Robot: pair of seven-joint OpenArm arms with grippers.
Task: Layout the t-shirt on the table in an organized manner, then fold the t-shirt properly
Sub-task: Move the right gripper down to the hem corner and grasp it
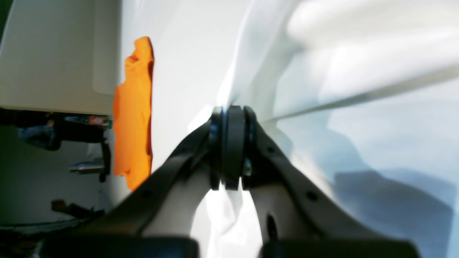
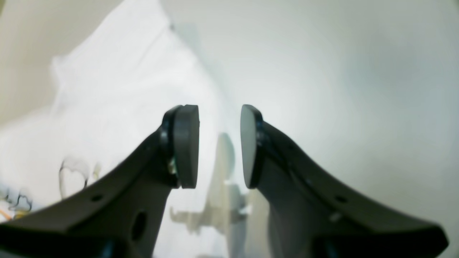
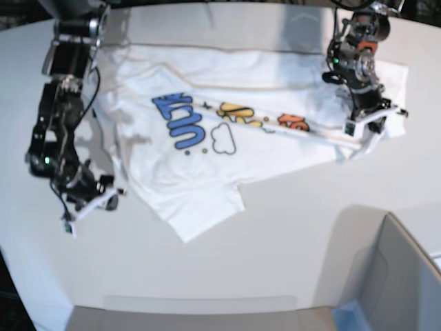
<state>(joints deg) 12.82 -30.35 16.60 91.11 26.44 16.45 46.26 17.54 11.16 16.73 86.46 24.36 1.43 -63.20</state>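
I am clamping my left gripper point(image 1: 231, 150) tight on a fold of the t-shirt point(image 3: 207, 138), whose body is trailing away from it across the table point(image 3: 275, 234). My right gripper point(image 2: 219, 147) is hovering with jaws apart and empty, the shirt's near edge just beside it. If I pull with only one side held, I risk dragging the cloth askew and bunching the print.

From my remote station: the white cotton printed t-shirt point(image 1: 358, 53) shows fairly clearly, its orange lettering point(image 3: 295, 123) half hidden under a fold.
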